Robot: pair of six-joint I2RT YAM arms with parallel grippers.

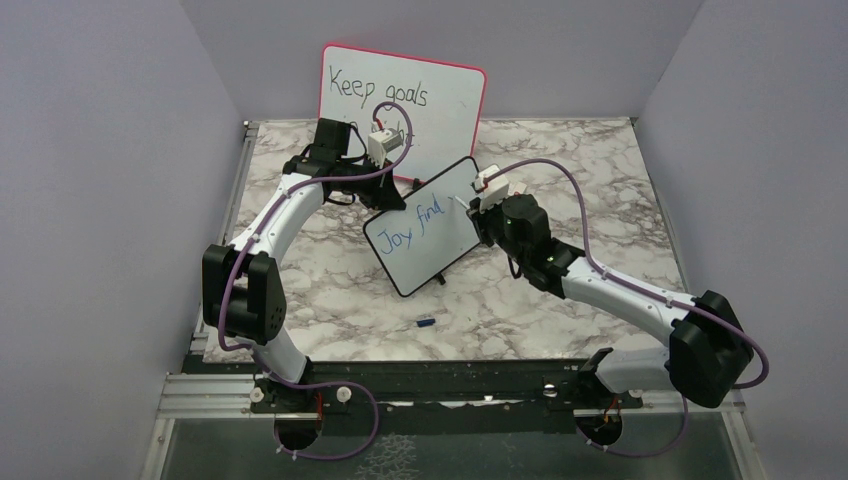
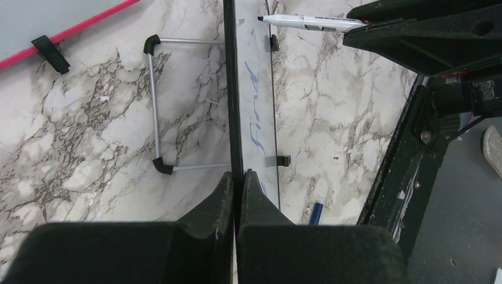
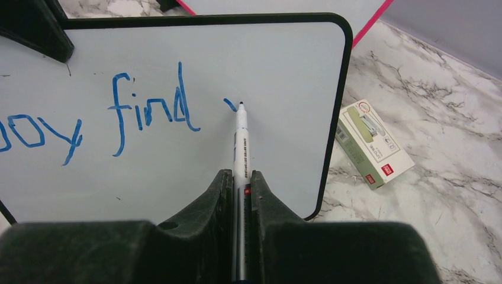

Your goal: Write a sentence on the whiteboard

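Right gripper (image 3: 240, 177) was clenched tight on the marker (image 3: 241, 139), its tip touching the whiteboard (image 3: 284, 53) at a small blue stroke just right of "find". The sentence (image 3: 119, 121) read "Joy find". Left gripper (image 2: 237, 180) was pinching the board's black edge, and the board stood mid-table (image 1: 330, 290), in front of the pink-framed board (image 1: 450, 100). A small box (image 3: 373, 145) lay beside it.

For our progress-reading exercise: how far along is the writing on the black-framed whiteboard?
Done: the sentence reads "Joy find" on the whiteboard. In hand: right gripper holds the marker, tip at a small stroke; left gripper clamps the board's edge. Left: remaining words.
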